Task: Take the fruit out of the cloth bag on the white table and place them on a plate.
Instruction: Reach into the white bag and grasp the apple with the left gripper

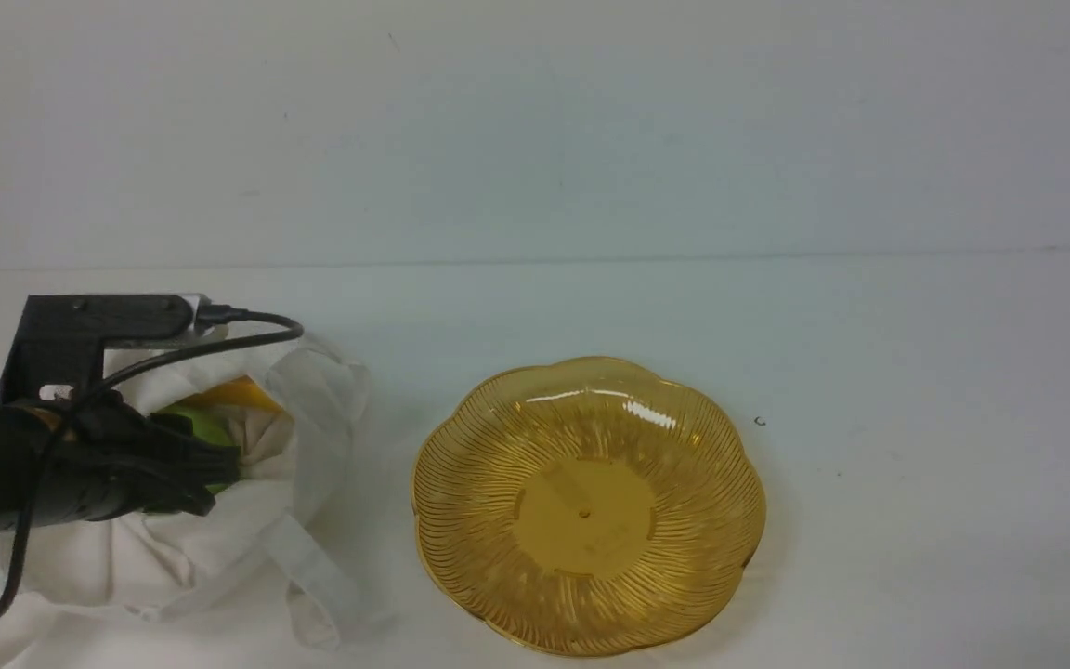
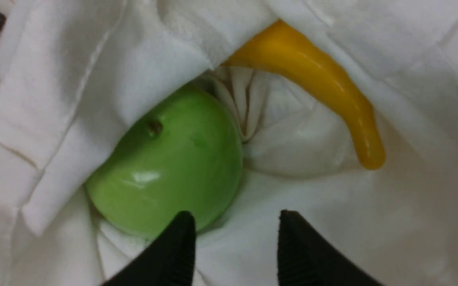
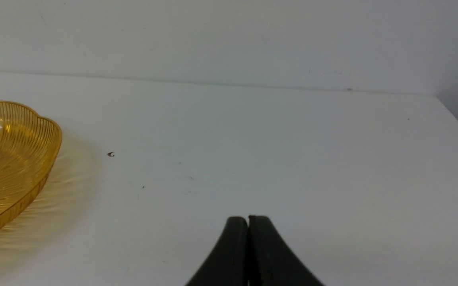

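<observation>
The off-white cloth bag (image 1: 173, 548) lies at the left of the white table (image 1: 916, 372). Inside it sit a glossy green apple (image 2: 169, 167) and a yellow banana-shaped piece (image 2: 324, 79), both partly under folds of cloth. They also show in the front view: the apple (image 1: 203, 425) and the yellow piece (image 1: 236, 394). My left gripper (image 2: 235, 222) reaches into the bag mouth, open and empty, one fingertip (image 2: 183, 222) in front of the apple's edge. The amber scalloped plate (image 1: 684, 576) sits mid-table, nothing on it. My right gripper (image 3: 248, 220) is shut and empty over bare table.
A small dark speck (image 1: 759, 421) lies right of the plate. The plate's rim (image 3: 50, 131) shows in the right wrist view. A pale wall (image 1: 535, 121) closes the far edge. The left arm's black cable (image 1: 247, 330) loops over the bag.
</observation>
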Available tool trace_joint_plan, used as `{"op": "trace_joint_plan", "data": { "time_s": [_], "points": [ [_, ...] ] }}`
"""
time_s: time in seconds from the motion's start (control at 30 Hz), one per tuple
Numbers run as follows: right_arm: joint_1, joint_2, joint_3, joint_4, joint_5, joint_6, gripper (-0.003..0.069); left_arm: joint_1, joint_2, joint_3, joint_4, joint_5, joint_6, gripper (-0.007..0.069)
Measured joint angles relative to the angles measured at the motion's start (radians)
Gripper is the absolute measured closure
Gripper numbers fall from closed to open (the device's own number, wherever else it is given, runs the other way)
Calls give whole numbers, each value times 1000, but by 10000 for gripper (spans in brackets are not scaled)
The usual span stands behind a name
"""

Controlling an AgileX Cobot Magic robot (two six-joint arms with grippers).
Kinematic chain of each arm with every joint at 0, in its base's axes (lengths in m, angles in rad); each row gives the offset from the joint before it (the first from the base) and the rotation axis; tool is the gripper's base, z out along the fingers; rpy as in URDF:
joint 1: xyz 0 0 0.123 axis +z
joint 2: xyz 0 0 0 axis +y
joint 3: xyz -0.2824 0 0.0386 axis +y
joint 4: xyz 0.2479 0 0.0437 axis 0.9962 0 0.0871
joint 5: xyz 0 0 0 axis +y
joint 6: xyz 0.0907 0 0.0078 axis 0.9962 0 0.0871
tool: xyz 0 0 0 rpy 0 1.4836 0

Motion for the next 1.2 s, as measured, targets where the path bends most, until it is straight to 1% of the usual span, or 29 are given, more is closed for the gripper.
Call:
{"op": "trace_joint_plan", "data": {
  "time_s": [0.03,0.07,0.1,0.17,0.23,0.3,0.33,0.4,0.5,0.6,1.03,1.1,1.17,1.2],
  "points": [
    [0,0,0,0,0,0,673,0,37,-14,3,-16,-16,216],
    [0,0,0,0,0,0,673,0,60,-26,9,-22,-24,151],
    [0,0,0,0,0,0,673,0,67,-30,11,-24,-24,142],
    [0,0,0,0,0,0,673,0,95,-46,24,-28,-24,64],
    [0,0,0,0,0,0,673,0,111,-59,46,-31,-24,11],
    [0,0,0,0,0,0,673,0,116,-67,74,-31,-30,-6],
    [0,0,0,0,0,0,673,0,116,-68,79,-31,-30,-9],
    [0,0,0,0,0,0,673,7,116,-71,127,-31,-31,-11],
    [0,0,0,0,0,0,673,54,116,-71,169,-15,-32,-12],
    [0,0,0,0,0,0,673,83,117,-71,178,-15,-32,-12],
    [0,0,0,1,0,0,673,85,159,-71,178,-20,-32,-12],
    [0,0,0,1,0,0,673,85,182,-72,180,-20,-32,2],
    [0,0,0,1,0,0,673,87,195,-72,180,-19,-32,60],
    [0,0,0,1,0,0,673,87,196,-72,180,-19,-32,68]
  ]
}}
